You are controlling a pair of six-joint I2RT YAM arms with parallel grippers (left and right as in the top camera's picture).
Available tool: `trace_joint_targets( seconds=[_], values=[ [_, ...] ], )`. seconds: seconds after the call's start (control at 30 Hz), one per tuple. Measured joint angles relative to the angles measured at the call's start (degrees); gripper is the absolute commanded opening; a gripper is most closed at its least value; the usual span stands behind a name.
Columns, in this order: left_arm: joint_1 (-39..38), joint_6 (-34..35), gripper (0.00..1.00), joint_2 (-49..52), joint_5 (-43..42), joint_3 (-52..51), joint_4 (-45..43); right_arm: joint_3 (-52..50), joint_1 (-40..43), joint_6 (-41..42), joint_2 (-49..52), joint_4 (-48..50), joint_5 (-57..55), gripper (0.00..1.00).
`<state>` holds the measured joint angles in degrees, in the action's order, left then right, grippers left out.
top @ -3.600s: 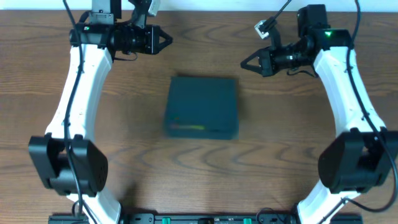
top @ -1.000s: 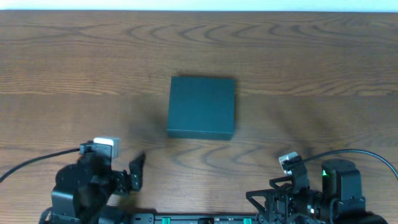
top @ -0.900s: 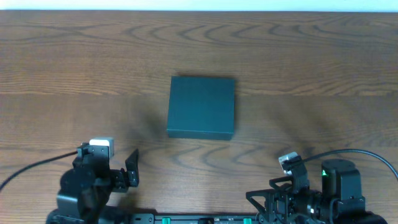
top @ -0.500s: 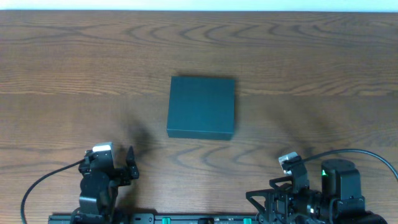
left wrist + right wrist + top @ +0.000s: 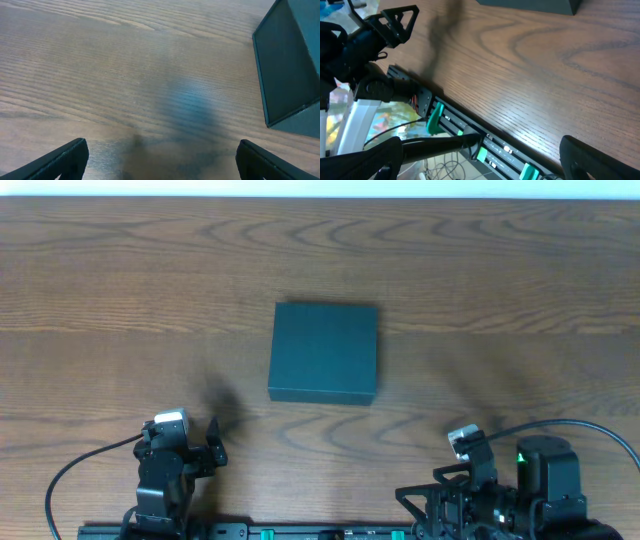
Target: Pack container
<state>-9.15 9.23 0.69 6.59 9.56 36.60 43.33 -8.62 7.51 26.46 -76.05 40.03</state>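
The container [image 5: 324, 352], a dark teal box with its lid down, lies flat in the middle of the table. The left wrist view shows its near left corner [image 5: 292, 65], and the right wrist view shows only its front edge [image 5: 530, 4]. My left gripper [image 5: 213, 448] is folded back at the near left edge of the table, well short of the box. It is open with bare wood between its fingers [image 5: 60, 162]. My right gripper [image 5: 410, 510] is folded back at the near right edge. It is open too, hanging over the table's front rail [image 5: 470, 135] with nothing in it.
The brown wooden table [image 5: 480, 270] stretches around the box on all sides. A black rail with green clips [image 5: 300, 532] runs along the near edge. The right wrist view shows the left arm [image 5: 370, 30] and cables below the table edge.
Both arms have come back from the far side of the table to the near edge. Over the last second the left arm shifted slightly right and turned; the right arm stayed still.
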Motion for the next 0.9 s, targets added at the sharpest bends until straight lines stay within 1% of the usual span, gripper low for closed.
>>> trace_joint_targets(
  seconds=[0.9],
  values=[
    [0.0,0.0,0.95,0.0,0.0,0.0,0.0,0.0,0.0,-0.4,0.0,0.5,-1.2,0.99]
  ],
)
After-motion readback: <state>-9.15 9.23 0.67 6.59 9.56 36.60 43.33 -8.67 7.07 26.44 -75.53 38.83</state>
